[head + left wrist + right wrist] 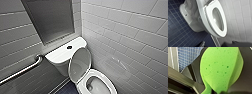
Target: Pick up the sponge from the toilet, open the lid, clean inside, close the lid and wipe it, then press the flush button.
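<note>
Right now the bright green, flat, speckled sponge (220, 68) sits clamped in the right gripper (218, 91); smooth white oval lid (80, 63) stands raised.

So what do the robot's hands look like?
Dark and plain. The right gripper is made of flat, matte pieces, dark grey to black, with straight edges; they show around the sponge. The left gripper shows as a smooth blackish shape at the edge of the left wrist view. I can't make out any cables or markings on either one.
</note>
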